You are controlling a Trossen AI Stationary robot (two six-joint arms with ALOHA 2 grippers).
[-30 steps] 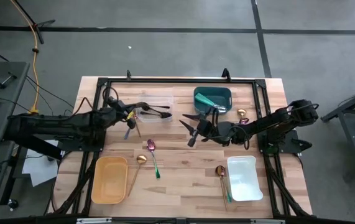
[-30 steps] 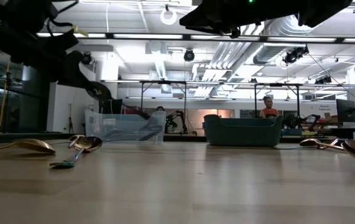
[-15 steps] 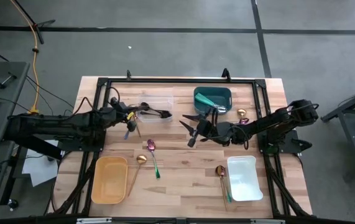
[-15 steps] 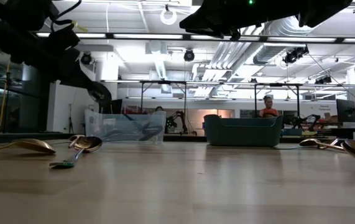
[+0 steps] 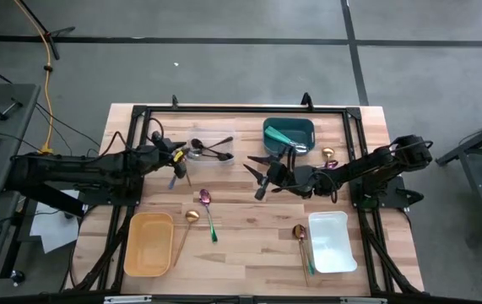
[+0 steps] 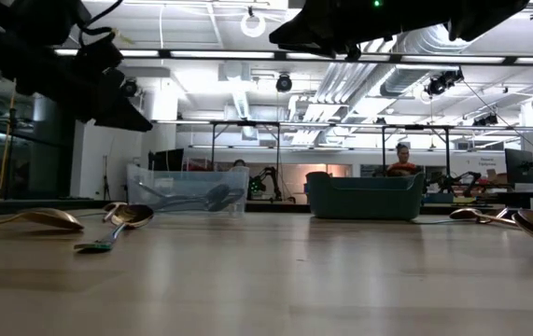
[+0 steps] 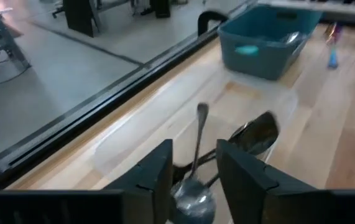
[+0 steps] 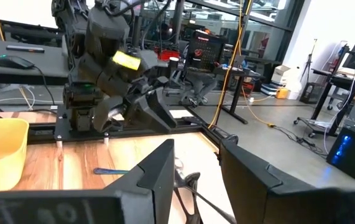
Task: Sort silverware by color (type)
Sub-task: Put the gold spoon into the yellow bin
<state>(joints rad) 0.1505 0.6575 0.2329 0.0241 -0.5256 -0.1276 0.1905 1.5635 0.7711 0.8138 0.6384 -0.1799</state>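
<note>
A clear container [image 5: 213,145] at the far left holds dark spoons [image 5: 215,154]. My left gripper [image 5: 186,153] hovers at its left end, open. In the left wrist view a spoon's bowl [image 7: 193,194] lies between and below the fingers, its handle [image 7: 200,134] pointing away, beside another dark spoon [image 7: 257,134]. My right gripper [image 5: 260,174] hangs open over mid-table, near the teal container [image 5: 289,133], with nothing held. Loose silverware lies flat on the table: a gold spoon [image 5: 190,218], a pink-headed, green-handled spoon [image 5: 208,209], a coppery spoon [image 5: 300,234] and a gold spoon [image 5: 327,154].
A yellow container [image 5: 148,244] stands near the front left and a white one [image 5: 332,241] near the front right. A blue-handled utensil [image 5: 173,179] lies under my left arm. A black frame [image 5: 241,111] runs round the table's edges. A person [image 6: 402,161] stands far behind the table.
My left gripper has let go of the dark spoon. The spoon, which hung slanted with its bowl up at the fingers and its handle down in the clear container, has dropped and now lies flat inside it. My right arm has kept still.
</note>
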